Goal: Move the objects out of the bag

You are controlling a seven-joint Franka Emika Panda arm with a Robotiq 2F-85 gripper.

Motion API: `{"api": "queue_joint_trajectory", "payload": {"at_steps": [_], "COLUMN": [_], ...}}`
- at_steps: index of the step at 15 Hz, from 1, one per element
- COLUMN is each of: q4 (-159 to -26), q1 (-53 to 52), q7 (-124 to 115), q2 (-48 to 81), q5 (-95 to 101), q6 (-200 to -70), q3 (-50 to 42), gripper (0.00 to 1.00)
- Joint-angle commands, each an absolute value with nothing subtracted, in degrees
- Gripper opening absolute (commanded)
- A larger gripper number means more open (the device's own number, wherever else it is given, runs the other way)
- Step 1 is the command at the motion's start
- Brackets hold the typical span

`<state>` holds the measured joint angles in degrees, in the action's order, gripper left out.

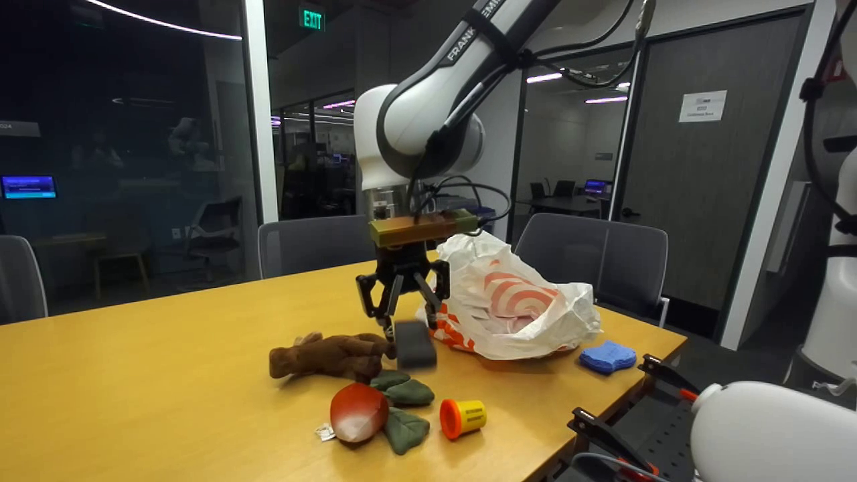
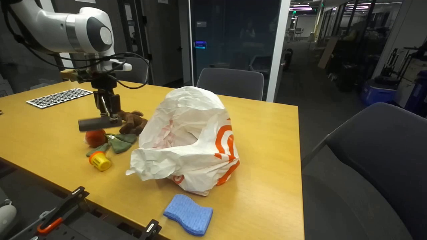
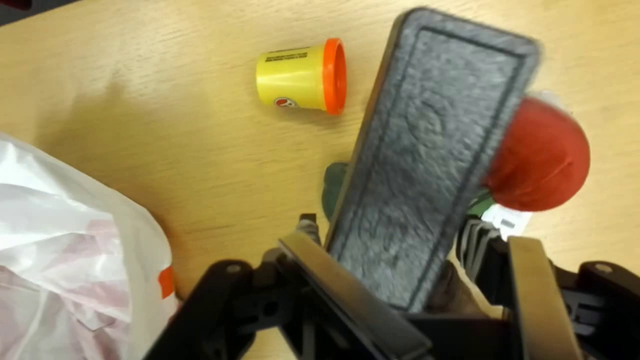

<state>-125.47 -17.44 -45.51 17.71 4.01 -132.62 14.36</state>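
While the gripper [image 1: 411,326] hangs unclenched, the bag [image 1: 522,301] slumps just right of it

If you go left to right in an exterior view, first up on the yellowish table [image 1: 167,381] is a long brown plush animal [image 1: 328,358], stretched out lengthwise. Nearer the camera there's a red-and-white plush ball [image 1: 358,412], small white tag on it, dark green leaves [image 1: 410,393] flopped out to its right. Then the gripper: jaws spread, and in the wrist view you can see table between a fingertip and the dark grey block [image 3: 425,150], so it's loose on that side. Can't tell if it touches the other finger. Block's tilted, kinda blurry, up above the table. Next, a yellow tub [image 1: 473,414] tipped on its side, orange end facing left. Behind that is the bag, crinkly white with red-orange print; plushies, block and tub are all outside it. Far right, a flat blue sponge [image 1: 608,357] sits just beside the bag, near the table edge.
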Motion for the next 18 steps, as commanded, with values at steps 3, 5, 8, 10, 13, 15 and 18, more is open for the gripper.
{"api": "queue_joint_trajectory", "payload": {"at_steps": [3, 5, 8, 10, 13, 15, 18], "q4": [-122.24, -122.98, -123.36, -123.45, -123.72, -124.07, -123.12], "q1": [-18.06, -18.33, -18.08, -17.41, -15.96, -15.05, -14.08], "q7": [-34.74, -36.70, -39.38, -40.74, -43.05, -45.20, -45.08], "q2": [20.98, 19.77, 17.63, 15.07, 9.25, 4.80, 5.44], "q5": [2.82, 3.86, 4.67, 3.88, 1.97, 1.28, 1.88], "q6": [-129.26, -127.66, -123.06, -118.47, -111.94, -109.00, -108.49], "q3": [12.40, 10.55, 8.11, 7.16, 6.74, 6.95, 7.85], "gripper": [1.00, 1.00, 1.00, 1.00, 1.00, 1.00, 1.00]}}
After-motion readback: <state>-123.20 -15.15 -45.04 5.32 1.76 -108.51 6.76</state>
